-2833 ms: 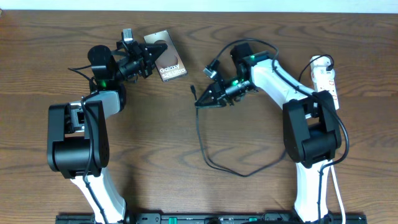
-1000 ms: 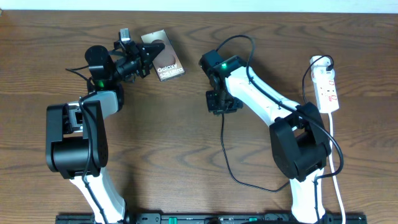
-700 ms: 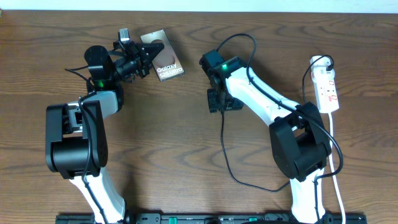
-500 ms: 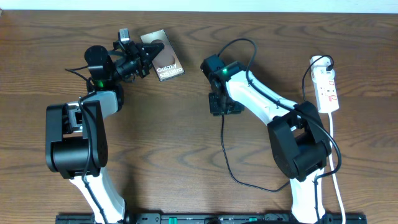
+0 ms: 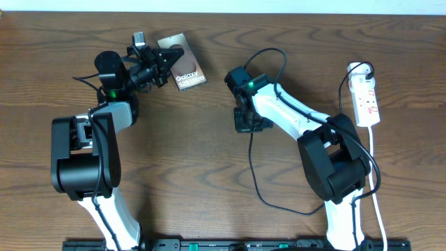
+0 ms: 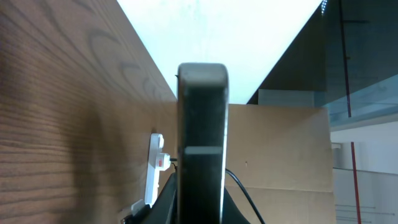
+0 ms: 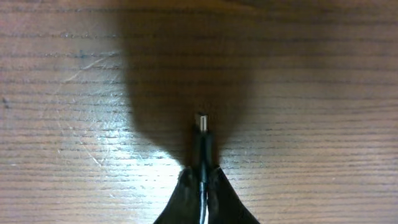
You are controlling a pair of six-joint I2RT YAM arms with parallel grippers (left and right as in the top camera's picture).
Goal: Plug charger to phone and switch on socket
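The phone (image 5: 185, 68), a grey-bronze slab with white "Galaxy" lettering, is held up above the back left of the table. My left gripper (image 5: 162, 68) is shut on its left end. In the left wrist view the phone (image 6: 202, 124) shows edge-on as a dark slab between the jaws of my left gripper (image 6: 200, 208). My right gripper (image 5: 244, 124) points down at the table's middle, shut on the charger (image 5: 251, 167) just behind its tip. In the right wrist view the connector tip (image 7: 201, 121) sticks out ahead of my right gripper (image 7: 202, 186). The socket (image 5: 366, 97) lies at the far right.
The charger's black cable loops from my right gripper toward the front, then curls back up to the right arm's base. The socket's white cord (image 5: 376, 202) runs along the right edge. The socket (image 6: 155, 165) also shows in the left wrist view. A cardboard wall (image 6: 280, 162) stands beyond the table's right side.
My right gripper has turned to point down and shifted slightly toward the front. The left gripper and the phone have not moved.
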